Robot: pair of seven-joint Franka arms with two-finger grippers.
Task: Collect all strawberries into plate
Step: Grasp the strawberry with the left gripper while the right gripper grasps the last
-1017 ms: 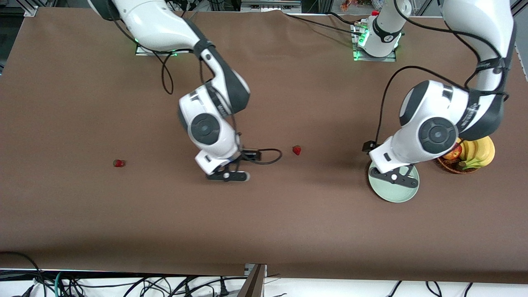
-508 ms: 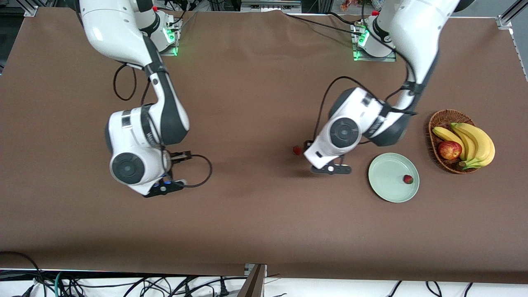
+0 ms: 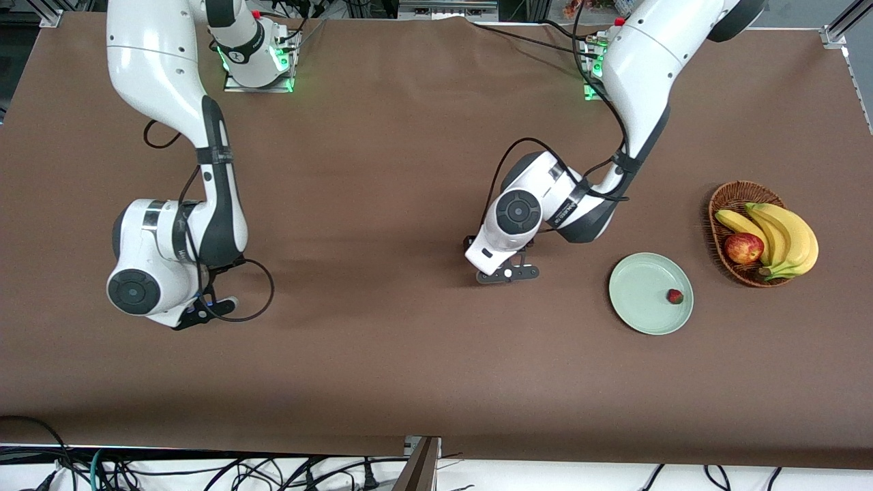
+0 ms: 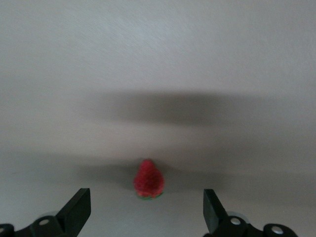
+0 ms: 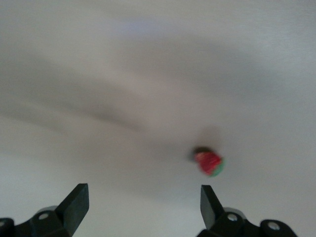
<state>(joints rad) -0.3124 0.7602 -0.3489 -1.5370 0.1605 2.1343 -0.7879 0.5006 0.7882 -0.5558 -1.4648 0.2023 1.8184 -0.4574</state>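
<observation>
Both arms had swung toward the right arm's end of the table since the earlier frames, and the left gripper (image 3: 508, 274) had left the plate (image 3: 641, 314), uncovering one strawberry (image 3: 674, 296) in it. You would have found that plate near the left arm's end, with a basket (image 3: 724, 198) of bananas (image 3: 784, 235) and an apple (image 3: 743, 247) just beside it.

Your left gripper hung low over bare table, between the plate and the table's middle. Its fingers (image 4: 76, 210) stood wide apart with nothing in them, and its wrist view showed a second strawberry (image 4: 148, 180) on the table between them.

Your right gripper (image 3: 204, 314) hung low over the table toward the right arm's end. Its fingers (image 5: 74, 205) were also spread and empty. A third strawberry (image 5: 209, 163) lay on the table in its wrist view, off toward one finger rather than centred.

From the front camera, the arms hid both loose berries.
</observation>
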